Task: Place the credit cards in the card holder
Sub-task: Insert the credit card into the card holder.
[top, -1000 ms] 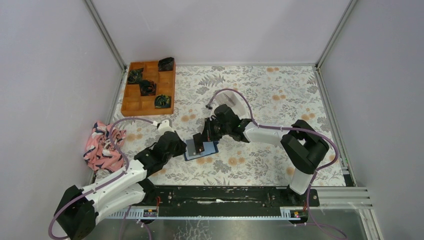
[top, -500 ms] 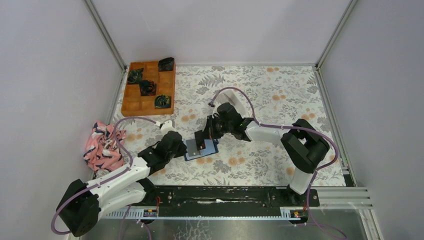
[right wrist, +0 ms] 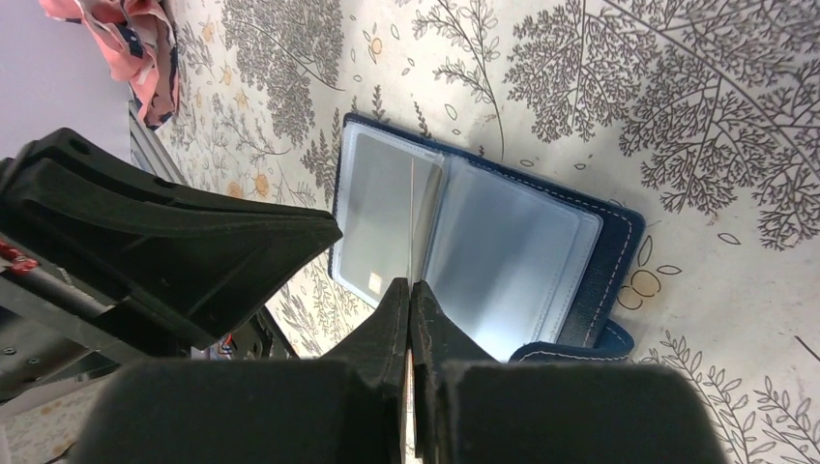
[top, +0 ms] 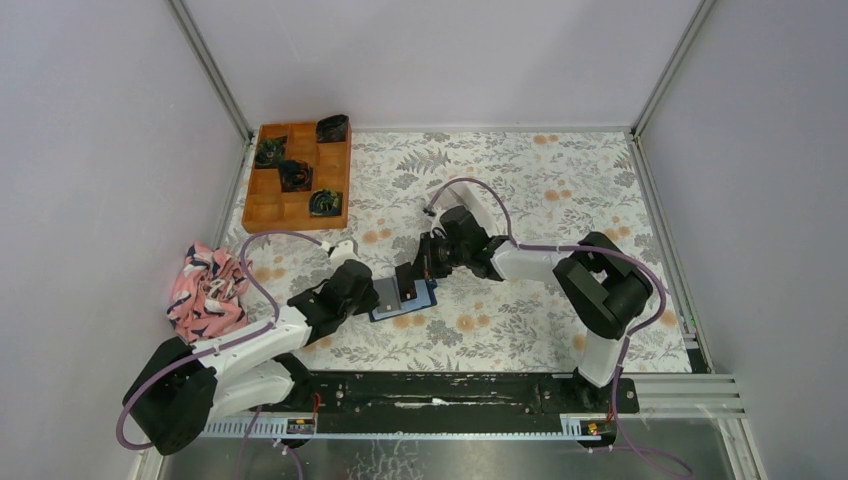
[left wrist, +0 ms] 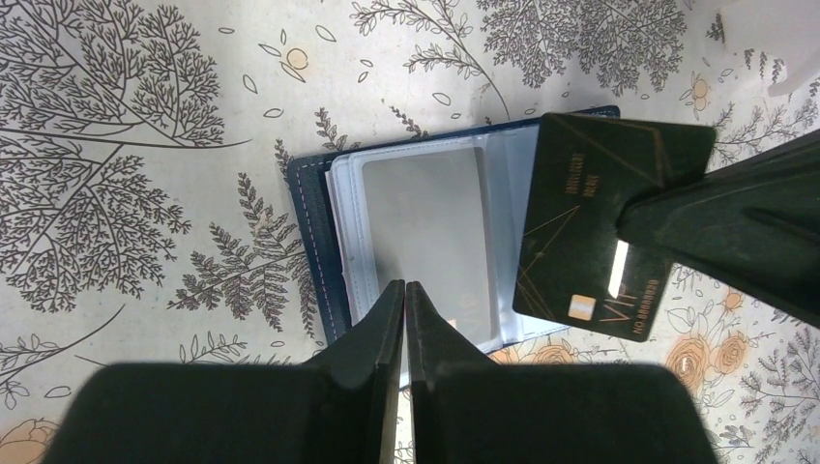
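Observation:
The card holder (top: 424, 303) lies open on the flowered table, navy outside (left wrist: 311, 242) with clear sleeves inside. A grey card (left wrist: 425, 232) sits flat in one sleeve. My right gripper (top: 405, 281) is shut on a dark credit card (left wrist: 590, 222) with gold print and holds it tilted over the wallet's right half. In the right wrist view this card shows edge-on as a thin line (right wrist: 411, 208) above the sleeves (right wrist: 512, 261). My left gripper (left wrist: 405, 285) is shut with only a hairline slit, and its tips rest over the near edge of the sleeve. Nothing shows between them.
An orange wooden compartment tray (top: 268, 210) with dark bundles stands at the back left. A crumpled pink patterned cloth (top: 205, 290) lies at the left edge and also shows in the right wrist view (right wrist: 135, 39). Metal frame rails border the table.
My left arm has moved lower, bringing its tips onto the wallet's near edge while its jaws narrowed. The right gripper with the dark card has shifted slightly right.

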`<state>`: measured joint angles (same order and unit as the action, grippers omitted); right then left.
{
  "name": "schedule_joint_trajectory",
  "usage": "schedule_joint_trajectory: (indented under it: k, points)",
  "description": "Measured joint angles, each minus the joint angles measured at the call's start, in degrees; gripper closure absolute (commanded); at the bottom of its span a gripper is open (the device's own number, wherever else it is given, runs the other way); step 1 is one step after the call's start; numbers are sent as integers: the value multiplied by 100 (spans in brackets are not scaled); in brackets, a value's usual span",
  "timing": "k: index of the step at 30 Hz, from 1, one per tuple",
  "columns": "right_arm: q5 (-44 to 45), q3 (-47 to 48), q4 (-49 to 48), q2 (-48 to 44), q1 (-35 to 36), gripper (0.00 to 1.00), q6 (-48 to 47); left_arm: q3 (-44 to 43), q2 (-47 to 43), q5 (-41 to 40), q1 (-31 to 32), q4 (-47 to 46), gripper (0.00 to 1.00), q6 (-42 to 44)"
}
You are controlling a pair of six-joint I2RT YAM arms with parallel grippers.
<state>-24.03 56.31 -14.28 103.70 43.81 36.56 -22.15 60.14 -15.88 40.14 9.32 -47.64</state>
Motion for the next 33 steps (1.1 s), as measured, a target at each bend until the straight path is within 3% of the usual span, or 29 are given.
schedule_joint_trajectory:
  k: [33]
  points:
    - [-424,-168,-562,428,-107,100,297,120,-127,-120,0,13,93,-31]
